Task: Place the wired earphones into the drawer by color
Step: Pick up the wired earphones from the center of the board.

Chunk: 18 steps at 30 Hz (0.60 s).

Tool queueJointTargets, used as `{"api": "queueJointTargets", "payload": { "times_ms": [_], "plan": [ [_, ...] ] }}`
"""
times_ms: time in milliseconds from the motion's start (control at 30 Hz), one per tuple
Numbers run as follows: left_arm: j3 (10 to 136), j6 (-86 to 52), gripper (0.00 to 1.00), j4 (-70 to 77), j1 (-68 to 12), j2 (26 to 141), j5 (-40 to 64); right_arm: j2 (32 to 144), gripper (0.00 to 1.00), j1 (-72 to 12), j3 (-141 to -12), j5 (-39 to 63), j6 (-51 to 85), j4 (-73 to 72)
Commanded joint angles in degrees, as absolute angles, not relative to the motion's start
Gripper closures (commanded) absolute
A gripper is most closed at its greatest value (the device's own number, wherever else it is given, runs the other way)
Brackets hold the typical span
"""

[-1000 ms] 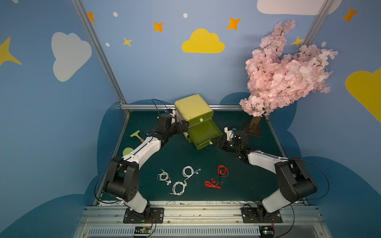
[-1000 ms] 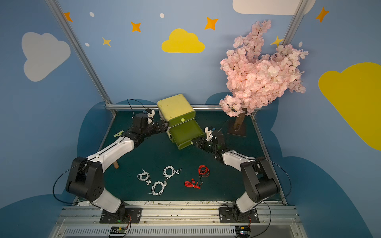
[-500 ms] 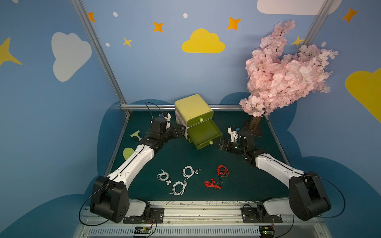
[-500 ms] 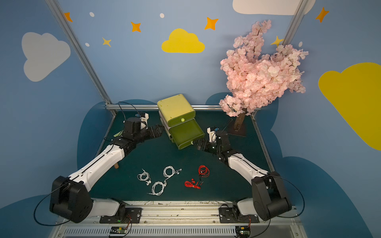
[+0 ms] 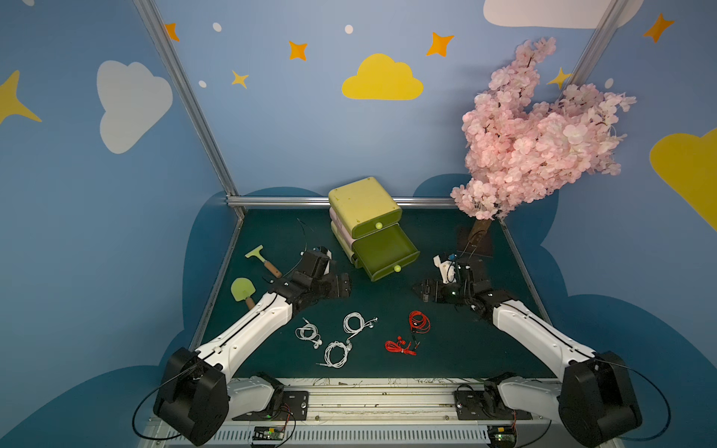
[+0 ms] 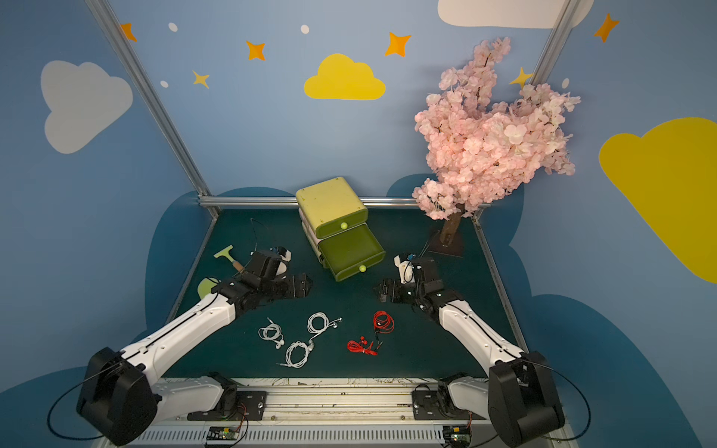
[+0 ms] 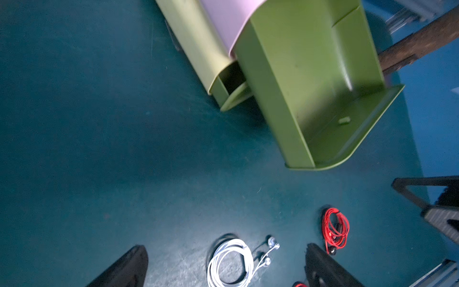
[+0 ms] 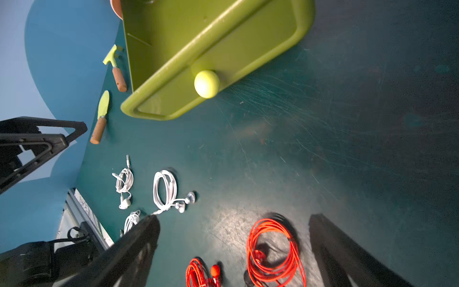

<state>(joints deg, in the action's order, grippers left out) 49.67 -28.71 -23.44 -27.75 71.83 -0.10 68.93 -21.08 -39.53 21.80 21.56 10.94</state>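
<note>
Three white wired earphones (image 5: 308,332) (image 5: 354,322) (image 5: 336,353) and two red ones (image 5: 419,322) (image 5: 399,346) lie coiled on the green mat near the front, seen in both top views. Behind them stands the yellow-green drawer unit (image 5: 362,203); its middle drawer (image 5: 384,248) is pulled out and nothing shows inside. My left gripper (image 5: 343,286) hovers open left of the drawer, above a white coil (image 7: 231,263). My right gripper (image 5: 421,291) hangs open to the drawer's right, over a red coil (image 8: 273,251). Neither holds anything.
A T-shaped toy tool (image 5: 264,258) and a green toy spade (image 5: 243,291) lie at the left edge of the mat. A pink blossom tree (image 5: 523,147) stands on a dark base (image 5: 475,242) at the back right. A metal rail (image 5: 380,399) runs along the front.
Both arms have drawn back from the drawer unit toward the front, over the earphones. The right gripper's jaws have spread wider.
</note>
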Motion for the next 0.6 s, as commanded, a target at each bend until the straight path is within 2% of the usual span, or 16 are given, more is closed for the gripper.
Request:
{"api": "queueJointTargets", "payload": {
  "times_ms": [0,300,567],
  "plan": [
    [48.9,-28.2,0.02,-27.8,-30.2,72.8,-2.8,65.5,0.02,-20.8,-36.9,19.7,19.3,12.5],
    [47.2,-29.2,0.16,-30.3,-37.5,79.2,-8.7,61.1,0.01,-20.7,-33.8,14.1,21.5,9.5],
    [47.7,-30.0,0.30,-28.2,-40.9,85.2,-11.7,57.9,0.02,-20.7,-30.6,11.3,23.9,5.7]
  ]
}}
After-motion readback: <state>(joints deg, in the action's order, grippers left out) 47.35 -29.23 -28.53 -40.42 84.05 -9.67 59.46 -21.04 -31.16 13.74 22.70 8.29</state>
